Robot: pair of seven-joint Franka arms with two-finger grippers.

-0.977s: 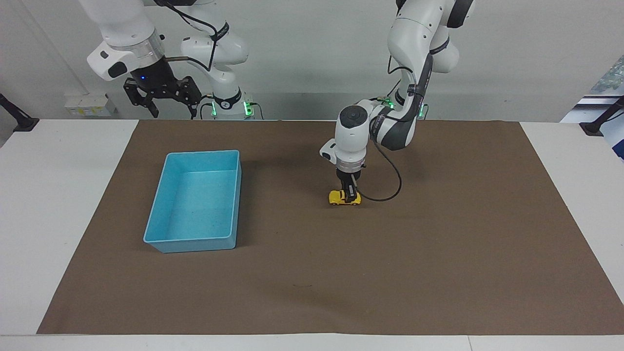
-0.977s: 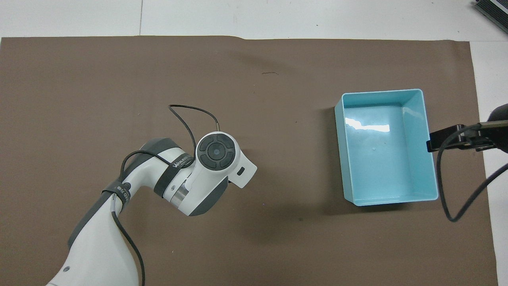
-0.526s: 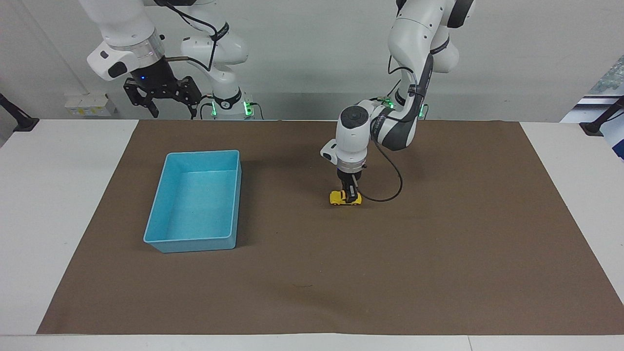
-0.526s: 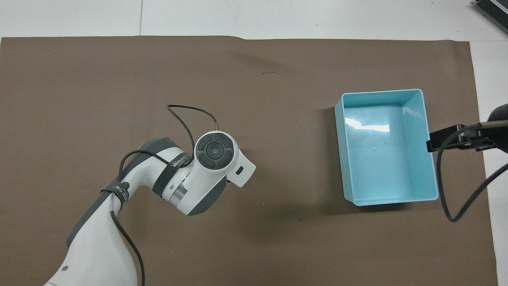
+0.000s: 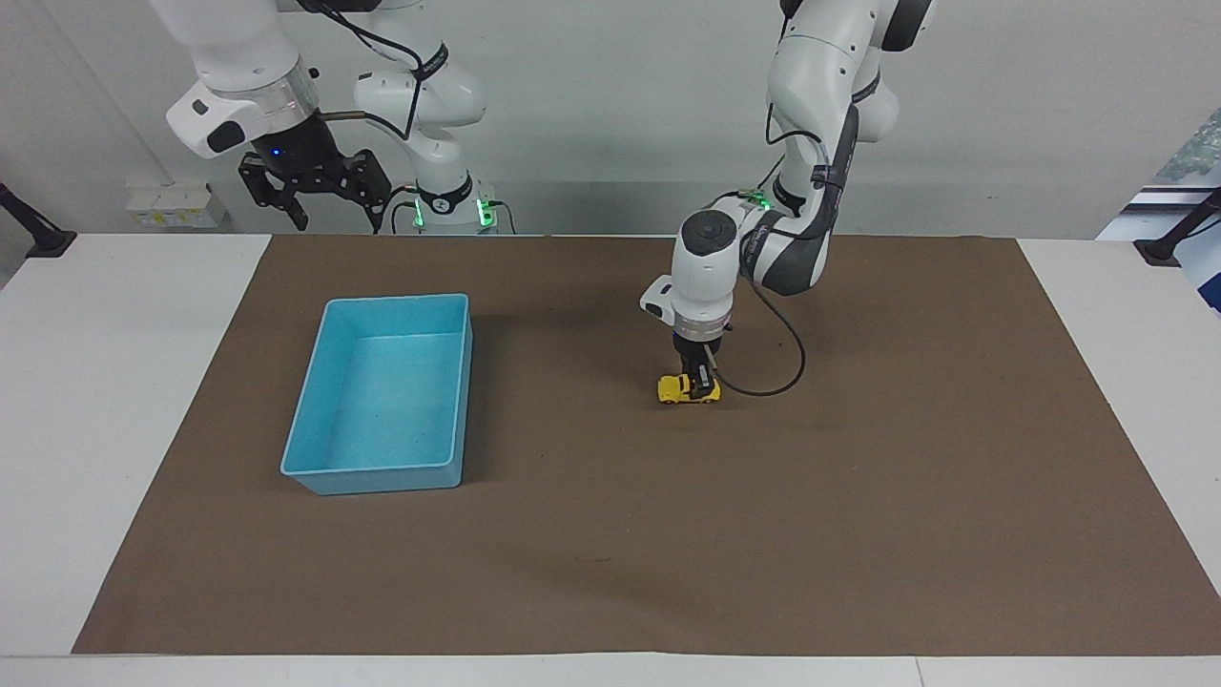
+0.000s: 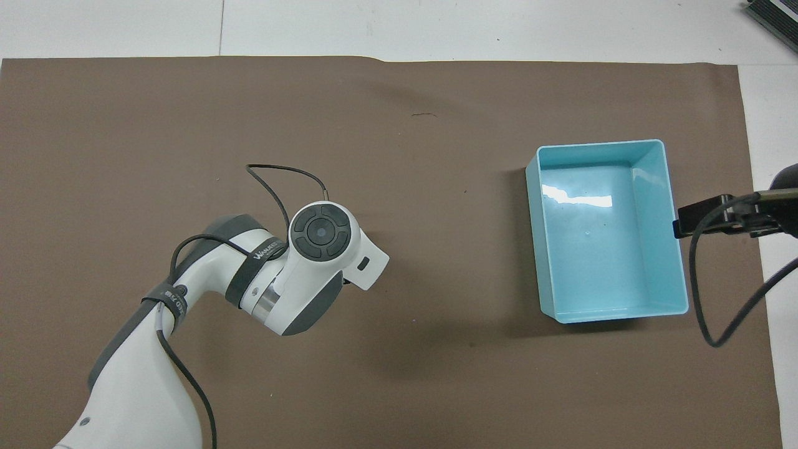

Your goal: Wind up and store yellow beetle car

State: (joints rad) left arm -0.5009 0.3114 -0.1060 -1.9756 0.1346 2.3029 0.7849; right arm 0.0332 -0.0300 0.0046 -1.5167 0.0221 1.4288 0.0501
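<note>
The yellow beetle car [image 5: 679, 389] stands on its wheels on the brown mat [image 5: 858, 496], near the middle of the table. My left gripper [image 5: 701, 385] points straight down and is shut on the car's end toward the left arm's end of the table. In the overhead view the left wrist [image 6: 321, 232] hides the car. The light-blue bin [image 5: 382, 476] stands empty on the mat toward the right arm's end; it also shows in the overhead view [image 6: 541, 249]. My right gripper [image 5: 313, 196] waits open, high above the table edge by its base.
A black cable [image 5: 773, 382] loops in the air beside the left wrist, above the mat. The right arm's hand and cable [image 6: 717, 218] overhang the bin's edge in the overhead view. White table [image 5: 114, 382] borders the mat.
My left gripper has slid the car a short way along the mat toward the left arm's end of the table. The right arm has hardly moved.
</note>
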